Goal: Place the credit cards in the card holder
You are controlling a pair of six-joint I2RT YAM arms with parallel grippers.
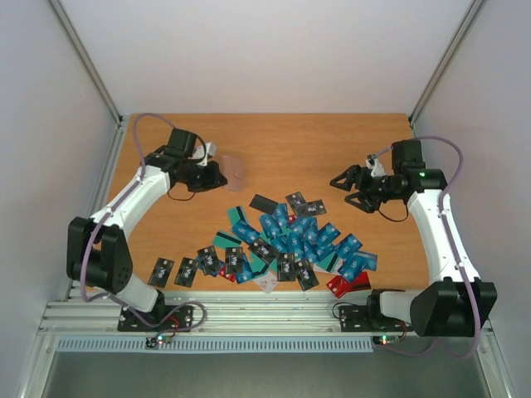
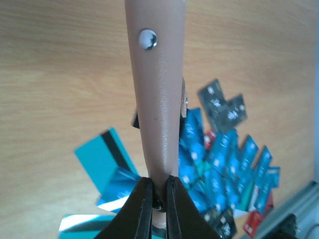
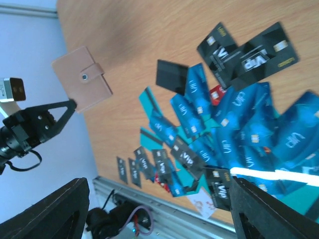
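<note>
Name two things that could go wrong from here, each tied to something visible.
1. The left end effector pinches the card holder by one edge only; it may twist or slip.
2. The credit cards overlap in a heap; the open right end effector could lift or scatter several.

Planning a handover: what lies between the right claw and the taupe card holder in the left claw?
Bare wooden tabletop only, per the top view; the scattered plastic credit cards lie farther toward the near edge.
</note>
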